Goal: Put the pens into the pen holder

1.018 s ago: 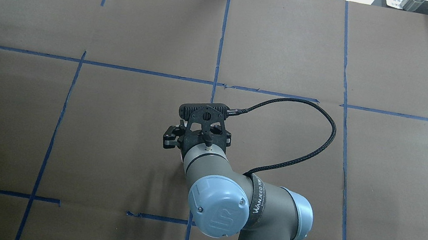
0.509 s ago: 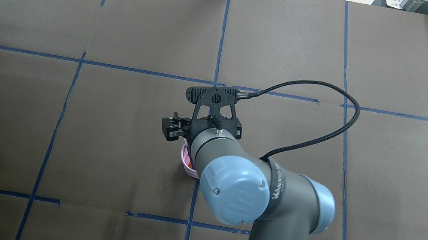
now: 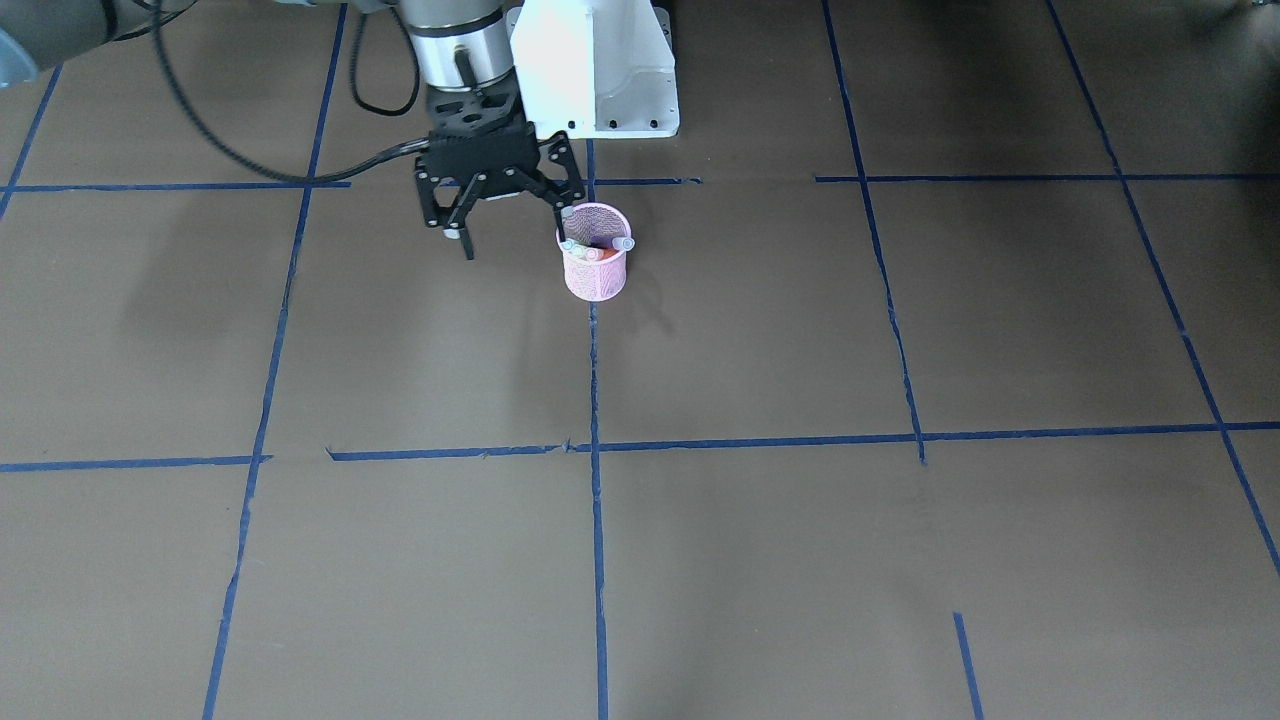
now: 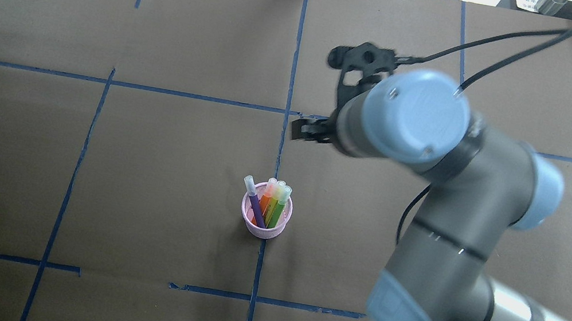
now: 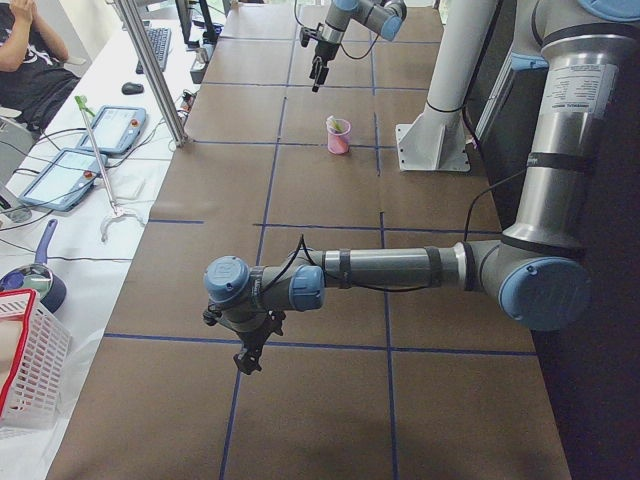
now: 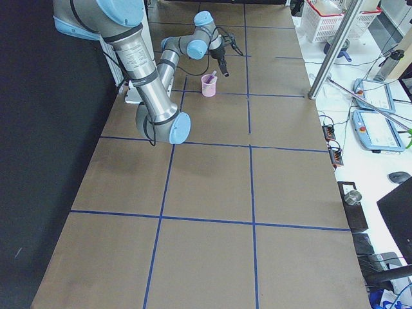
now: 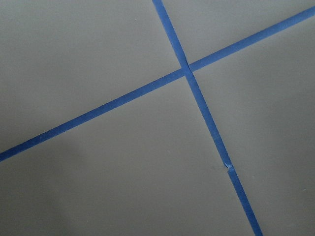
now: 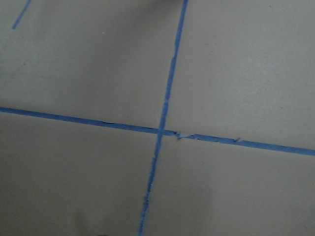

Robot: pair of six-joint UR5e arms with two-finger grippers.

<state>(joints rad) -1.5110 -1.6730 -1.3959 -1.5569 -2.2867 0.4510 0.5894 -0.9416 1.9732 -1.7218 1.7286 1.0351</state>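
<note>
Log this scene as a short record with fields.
pen holder: upright, standing on a blue tape line
pens: all visible ones inside the pen holder, caps up
right gripper: open, empty, in the air, apart from the pen holder
left gripper: far along the table from the pen holder; open or shut cannot be told
</note>
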